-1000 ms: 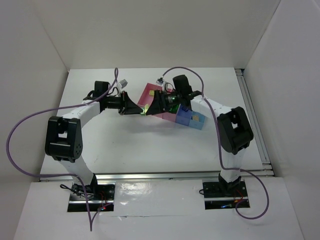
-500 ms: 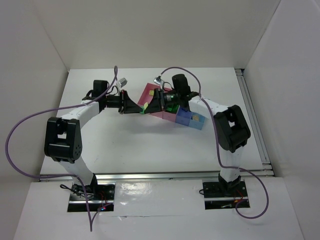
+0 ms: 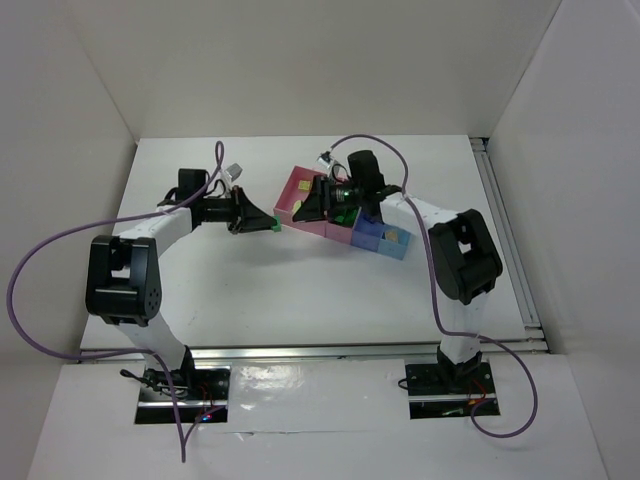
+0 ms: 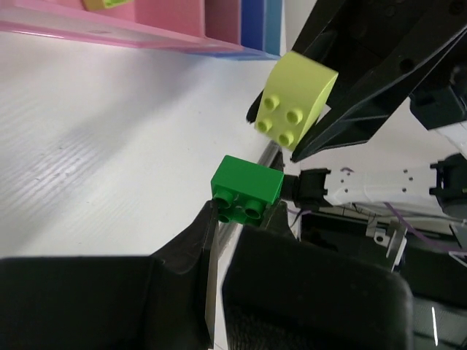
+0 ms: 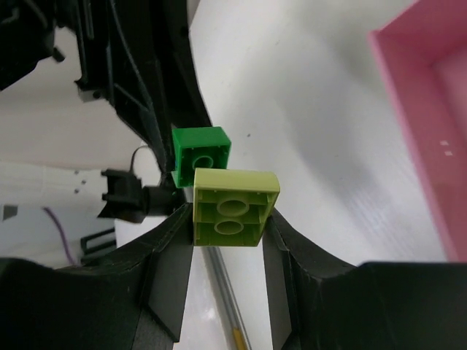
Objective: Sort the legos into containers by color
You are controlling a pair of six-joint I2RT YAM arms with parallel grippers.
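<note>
Risk is a clash or a drop: by the left end of the row of pink, purple and blue plastic bins (image 3: 372, 238), your right gripper (image 5: 228, 219) clamps the lime-yellow studded plastic brick (image 5: 232, 206) by its edges at mid-frame, so it may slip. Your left gripper (image 4: 232, 219) pinches the green studded plastic brick (image 4: 246, 188) at its fingertips, centre frame, just beside it.

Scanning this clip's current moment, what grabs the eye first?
The left end effector pinches a green brick, the right end effector a lime-yellow brick, held close together. They meet beside the pink end of the containers.
</note>
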